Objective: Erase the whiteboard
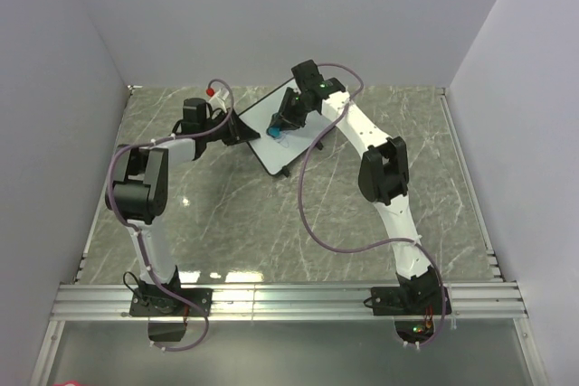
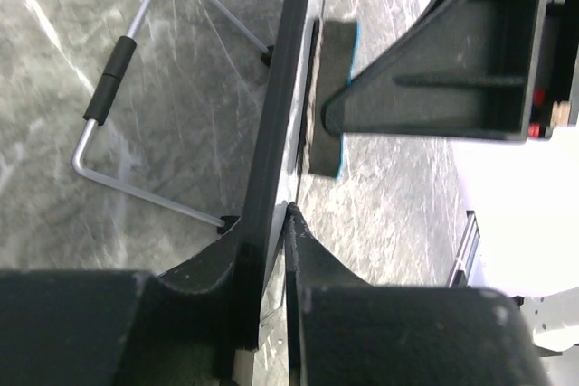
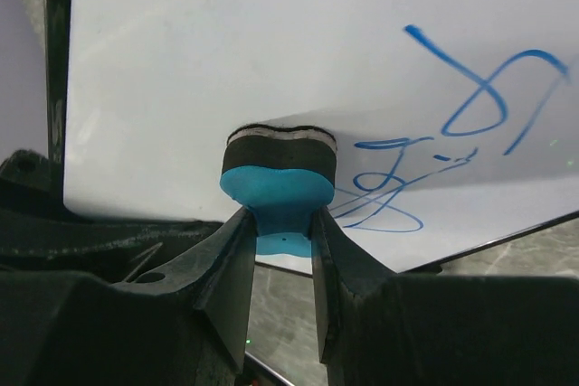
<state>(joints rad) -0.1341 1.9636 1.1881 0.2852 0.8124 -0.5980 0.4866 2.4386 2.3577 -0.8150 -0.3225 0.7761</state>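
Note:
The whiteboard point(image 1: 294, 128) stands tilted at the back middle of the table, white with a thin black frame. Blue scribbles point(image 3: 470, 133) cover its right part in the right wrist view. My left gripper point(image 1: 237, 126) is shut on the board's left edge; in the left wrist view the black frame point(image 2: 280, 115) runs edge-on between its fingers. My right gripper point(image 3: 279, 223) is shut on the blue eraser point(image 3: 276, 183), whose dark felt face presses on the white surface just left of the scribbles. The eraser also shows in the top view point(image 1: 275, 132).
The board's wire stand point(image 2: 109, 115) rests on the grey marble table point(image 1: 226, 223) behind the board. Grey walls close in the back and both sides. A metal rail point(image 1: 289, 296) runs along the near edge by the arm bases.

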